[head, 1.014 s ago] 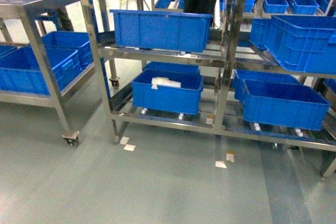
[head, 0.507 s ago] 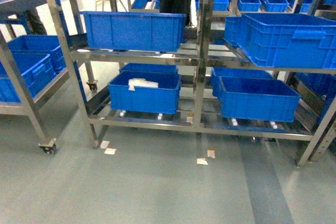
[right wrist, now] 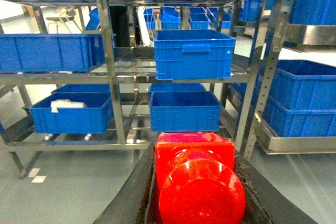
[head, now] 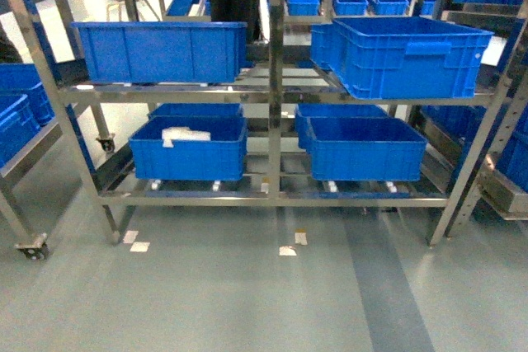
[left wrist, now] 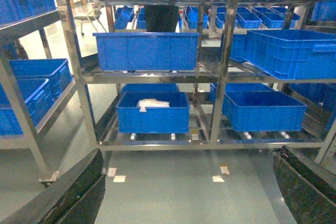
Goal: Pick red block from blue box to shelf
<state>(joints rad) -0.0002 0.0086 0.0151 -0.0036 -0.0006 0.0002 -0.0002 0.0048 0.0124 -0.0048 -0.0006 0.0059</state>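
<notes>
The red block (right wrist: 197, 177) fills the bottom of the right wrist view, its round stud toward the camera. My right gripper (right wrist: 194, 153) is shut on it, with a black finger along each side. The steel shelf (head: 276, 80) stands ahead across the grey floor, also seen as the shelf (left wrist: 226, 51) and the shelf (right wrist: 107, 51) from the wrists. My left gripper (left wrist: 189, 192) is open, its fingers (left wrist: 73, 198) far apart and nothing between them. Blue boxes are in view on the shelf. Neither gripper shows in the head view.
Bright blue ribbed crates sit on the shelf's tiers; the lower left crate (head: 188, 150) holds something white. Another wheeled rack (head: 16, 146) stands at the left, and a further rack (head: 503, 187) at the right. Scraps of tape (head: 287, 250) lie on the floor.
In the head view the shelf and its crates have slid steadily leftward, and more of the right-hand crates and rack has come into sight.
</notes>
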